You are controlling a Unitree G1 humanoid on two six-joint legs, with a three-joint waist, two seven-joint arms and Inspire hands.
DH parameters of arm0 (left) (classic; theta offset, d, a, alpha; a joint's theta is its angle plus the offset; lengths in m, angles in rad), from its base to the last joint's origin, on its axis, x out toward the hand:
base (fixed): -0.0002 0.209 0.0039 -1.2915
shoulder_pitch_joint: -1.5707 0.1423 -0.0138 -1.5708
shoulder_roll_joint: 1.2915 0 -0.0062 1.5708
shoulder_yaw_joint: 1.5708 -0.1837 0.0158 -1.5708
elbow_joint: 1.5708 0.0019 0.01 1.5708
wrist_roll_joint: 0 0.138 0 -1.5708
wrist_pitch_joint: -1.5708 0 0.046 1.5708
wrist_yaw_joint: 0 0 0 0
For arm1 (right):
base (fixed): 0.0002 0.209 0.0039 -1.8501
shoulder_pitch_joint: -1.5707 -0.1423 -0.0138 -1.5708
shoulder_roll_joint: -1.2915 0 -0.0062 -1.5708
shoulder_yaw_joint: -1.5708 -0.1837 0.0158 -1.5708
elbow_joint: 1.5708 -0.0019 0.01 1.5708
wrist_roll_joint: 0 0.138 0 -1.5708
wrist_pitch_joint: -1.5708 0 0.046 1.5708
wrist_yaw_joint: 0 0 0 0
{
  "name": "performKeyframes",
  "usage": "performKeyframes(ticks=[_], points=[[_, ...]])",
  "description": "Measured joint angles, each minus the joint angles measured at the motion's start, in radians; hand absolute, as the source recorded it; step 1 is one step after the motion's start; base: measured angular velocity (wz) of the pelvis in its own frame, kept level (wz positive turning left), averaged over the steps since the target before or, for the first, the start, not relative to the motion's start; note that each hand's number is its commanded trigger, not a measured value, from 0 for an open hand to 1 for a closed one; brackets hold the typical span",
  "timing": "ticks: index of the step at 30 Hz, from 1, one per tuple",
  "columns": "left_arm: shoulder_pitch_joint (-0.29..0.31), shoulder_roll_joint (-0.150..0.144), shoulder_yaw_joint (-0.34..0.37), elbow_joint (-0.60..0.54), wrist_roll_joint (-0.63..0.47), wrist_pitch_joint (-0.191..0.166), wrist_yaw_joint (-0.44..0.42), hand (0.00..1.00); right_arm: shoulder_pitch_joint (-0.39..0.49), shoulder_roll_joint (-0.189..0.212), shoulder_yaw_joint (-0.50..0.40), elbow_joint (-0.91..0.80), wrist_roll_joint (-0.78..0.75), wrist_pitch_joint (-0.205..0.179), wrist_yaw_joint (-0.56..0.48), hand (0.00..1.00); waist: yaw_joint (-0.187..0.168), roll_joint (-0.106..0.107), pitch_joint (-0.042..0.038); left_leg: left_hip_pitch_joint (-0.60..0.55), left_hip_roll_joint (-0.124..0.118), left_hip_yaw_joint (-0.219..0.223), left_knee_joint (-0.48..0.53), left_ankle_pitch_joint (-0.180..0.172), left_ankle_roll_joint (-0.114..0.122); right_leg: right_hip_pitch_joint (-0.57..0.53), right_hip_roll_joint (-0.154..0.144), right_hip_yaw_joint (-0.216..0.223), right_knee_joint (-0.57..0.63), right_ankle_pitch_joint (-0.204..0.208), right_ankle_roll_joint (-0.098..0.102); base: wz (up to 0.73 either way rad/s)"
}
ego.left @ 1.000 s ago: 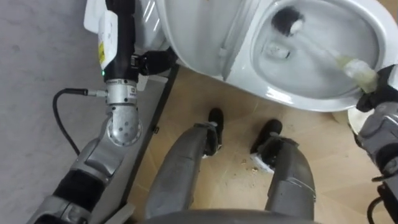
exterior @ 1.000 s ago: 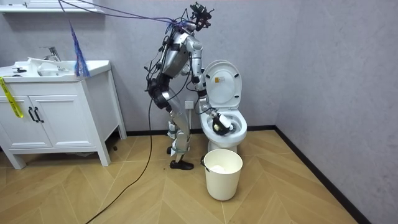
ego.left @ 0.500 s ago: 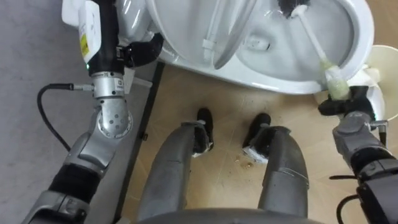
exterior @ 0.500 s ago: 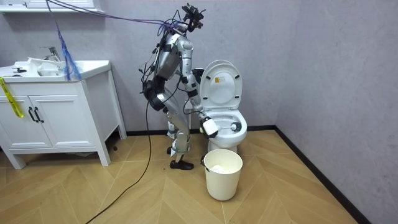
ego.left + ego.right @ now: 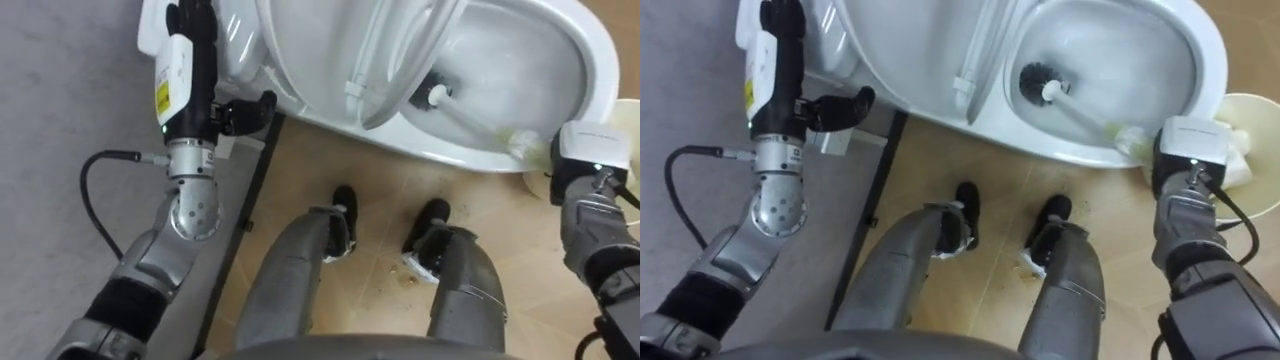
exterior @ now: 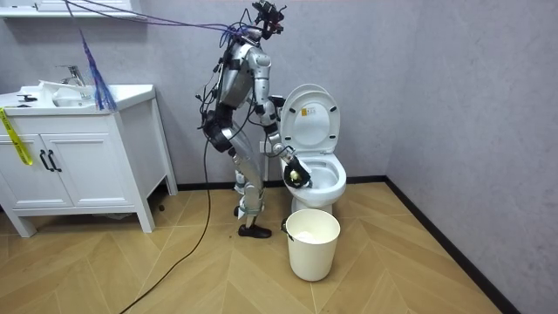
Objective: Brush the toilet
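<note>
The white toilet stands before me with its seat and lid raised. In the wet bowl lies the toilet brush: its black head is near the hinge side, and its white handle slants toward the front rim. My right hand is shut on the handle's pale green grip at the bowl's front edge; in the left eye view that right hand sits at the right. There the seat partly hides the brush head. My left hand rests with straight dark fingers against the toilet's side, high at the left.
A white bin with crumpled paper stands on the wood floor just right of my right hand, its rim close to the bowl. A grey wall and a dark skirting strip run at my left. A white vanity stands farther off.
The brush head has swept from the far part of the bowl to the hinge side. My right hand stayed at the front rim. The eye views shifted with my head.
</note>
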Motion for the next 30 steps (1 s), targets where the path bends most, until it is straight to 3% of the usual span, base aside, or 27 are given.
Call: performKeyframes(ticks=[1, 5, 9, 13, 16, 18, 19, 21, 25, 28, 30], points=[[0.006, 0.000, 0.000, 0.002, -0.007, -0.007, 0.000, 0.00, 0.008, -0.010, 0.000, 0.000, -0.016, 0.000, 0.000, 1.00, -0.004, -0.005, 0.0040, 0.005, 0.000, -0.004, -0.001, -0.003, -0.004, 0.007, 0.001, -0.004, 0.000, -0.007, -0.001, 0.10], [0.024, 0.000, 0.010, -0.001, -0.036, -0.032, 0.001, 0.00, 0.035, -0.017, 0.001, -0.019, -0.037, 0.000, -0.006, 1.00, -0.016, -0.006, 0.0046, 0.007, 0.002, -0.017, -0.002, -0.009, -0.013, 0.021, 0.002, -0.019, 0.000, -0.024, -0.002, 0.11], [0.040, 0.001, 0.009, -0.030, -0.067, -0.034, 0.001, 0.00, 0.035, -0.031, 0.021, -0.019, -0.037, 0.000, -0.008, 1.00, -0.020, -0.008, 0.0060, 0.006, 0.004, -0.017, 0.014, -0.010, -0.013, 0.022, 0.002, -0.021, 0.007, -0.034, -0.001, 0.06], [0.035, 0.002, -0.003, -0.043, -0.080, -0.037, -0.005, 0.00, 0.021, -0.101, 0.078, -0.032, -0.030, -0.006, -0.032, 1.00, 0.005, -0.009, 0.0067, -0.003, 0.004, -0.014, 0.022, -0.011, -0.013, 0.013, -0.002, -0.021, 0.008, -0.035, -0.001, -0.03], [0.033, 0.012, -0.015, -0.063, -0.084, -0.037, -0.006, 0.00, -0.018, -0.112, 0.084, -0.003, 0.025, -0.021, -0.053, 1.00, 0.009, -0.011, 0.0080, -0.024, 0.004, -0.016, 0.047, -0.011, -0.013, 0.002, -0.005, -0.023, 0.023, -0.042, 0.001, 0.07], [0.028, 0.017, -0.019, -0.070, -0.083, -0.038, -0.005, 0.00, -0.034, -0.111, 0.077, 0.012, 0.065, -0.044, -0.056, 1.00, 0.009, -0.021, 0.0121, -0.028, -0.001, -0.012, 0.046, -0.010, -0.013, -0.011, -0.017, -0.019, 0.042, -0.049, 0.002, 0.10], [0.020, 0.021, -0.018, -0.073, -0.081, -0.039, -0.003, 0.00, -0.049, -0.112, 0.076, 0.025, 0.074, -0.050, -0.061, 1.00, 0.009, -0.037, 0.0190, -0.032, -0.005, 0.003, 0.049, -0.011, -0.012, -0.031, -0.035, -0.008, 0.071, -0.059, 0.002, 0.08], [0.012, 0.023, -0.015, -0.072, -0.060, -0.038, -0.002, 0.00, -0.074, -0.114, 0.046, 0.032, 0.070, -0.058, -0.064, 1.00, 0.006, -0.043, 0.0207, -0.046, -0.019, 0.006, 0.058, -0.011, -0.011, -0.053, -0.048, -0.003, 0.098, -0.066, 0.000, 0.06], [0.012, 0.040, 0.009, -0.072, -0.050, -0.037, -0.008, 0.00, -0.149, -0.122, -0.012, 0.024, -0.065, -0.060, -0.088, 1.00, -0.004, -0.054, 0.0224, -0.065, -0.019, 0.006, 0.086, -0.013, -0.008, -0.081, -0.055, 0.012, 0.129, -0.069, -0.004, -0.05], [0.005, 0.046, 0.024, -0.064, -0.050, -0.037, -0.013, 0.00, -0.154, -0.123, -0.007, -0.044, -0.183, -0.053, -0.093, 1.00, -0.008, -0.069, 0.0158, -0.063, -0.014, 0.010, 0.096, -0.013, -0.008, -0.081, -0.049, 0.014, 0.134, -0.071, -0.009, -0.08], [0.001, 0.057, 0.026, -0.063, -0.050, -0.037, -0.014, 0.00, -0.153, -0.122, 0.017, -0.089, -0.218, -0.036, -0.091, 1.00, -0.008, -0.077, 0.0160, -0.062, -0.001, 0.005, 0.099, -0.014, -0.008, -0.075, -0.036, 0.014, 0.126, -0.064, -0.014, -0.12]])
